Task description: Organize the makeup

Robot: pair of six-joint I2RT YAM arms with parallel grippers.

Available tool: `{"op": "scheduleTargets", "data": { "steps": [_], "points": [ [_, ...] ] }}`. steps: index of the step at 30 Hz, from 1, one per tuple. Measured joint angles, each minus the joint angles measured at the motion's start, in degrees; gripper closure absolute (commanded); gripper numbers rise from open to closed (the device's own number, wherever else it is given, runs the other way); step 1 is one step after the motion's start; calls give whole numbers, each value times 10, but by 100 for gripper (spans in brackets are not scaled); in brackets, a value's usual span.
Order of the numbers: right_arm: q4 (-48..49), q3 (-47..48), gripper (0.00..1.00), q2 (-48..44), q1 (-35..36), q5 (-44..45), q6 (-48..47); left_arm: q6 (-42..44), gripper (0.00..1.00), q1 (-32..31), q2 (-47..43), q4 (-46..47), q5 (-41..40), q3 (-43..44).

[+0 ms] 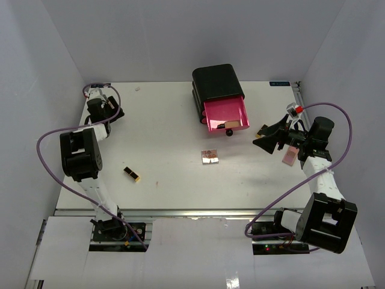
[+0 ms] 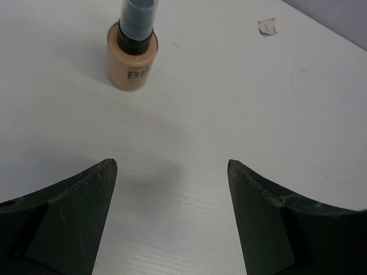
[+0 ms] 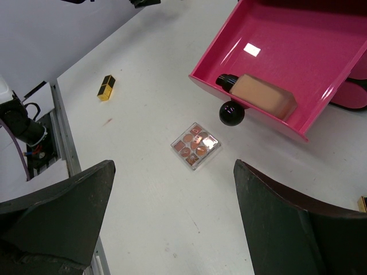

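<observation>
Left wrist: left gripper (image 2: 172,163) spread wide near the tan bottle (image 2: 132,60) — right gripper (image 3: 173,166) spread wide to the right of the palette (image 3: 196,145).

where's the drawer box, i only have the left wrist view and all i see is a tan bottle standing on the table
Observer: The black box sits at the far middle of the table, with its pink drawer pulled open.
Operator: anything in that drawer
Observer: One tan bottle with a dark cap lies on its side in it.
Operator: what else is loose
Observer: A square palette lies mid-table, and a black-and-gold lipstick lies left of it.
</observation>
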Motion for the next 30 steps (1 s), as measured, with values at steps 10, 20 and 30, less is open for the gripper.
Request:
{"op": "scheduleTargets", "data": {
  "steps": [10,20,30],
  "points": [
    [-1,0,9,1,-3,-4,0,68,13,2,101,34,-46,100],
    [-1,0,9,12,-3,-6,0,100,14,2,193,24,-79,201],
    [-1,0,9,24,-3,-7,0,117,29,2,233,13,-80,268]
  ]
}}
